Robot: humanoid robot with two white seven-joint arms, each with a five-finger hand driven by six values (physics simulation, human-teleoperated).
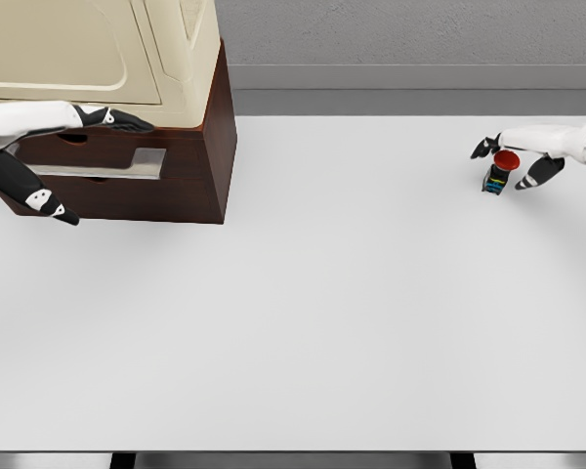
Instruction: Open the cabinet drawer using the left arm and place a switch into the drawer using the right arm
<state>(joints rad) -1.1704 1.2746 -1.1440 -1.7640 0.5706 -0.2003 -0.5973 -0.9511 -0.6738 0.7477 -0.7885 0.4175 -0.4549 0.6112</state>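
The white table [303, 322] is the landmark. At its far right, the right hand [521, 161] has its fingers spread around the switch [498, 172], not yet closed on it. The switch looks small, light and rigid; I would grip its dark body, below the red button. At the far left, the left hand [49, 161] is at the closed cabinet drawer [127, 164]; I cannot tell its grip.

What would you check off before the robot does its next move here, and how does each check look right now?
1. Left hand at the cabinet drawer: ok, at the drawer front.
2. Drawer open wide enough for the switch: not ok, still shut.
3. Right hand at the switch: ok, fingers around it.
4. Firm grip on the switch: not ok, fingers not yet closed on it.
5. Switch off the table: not ok, seems to rest on it.
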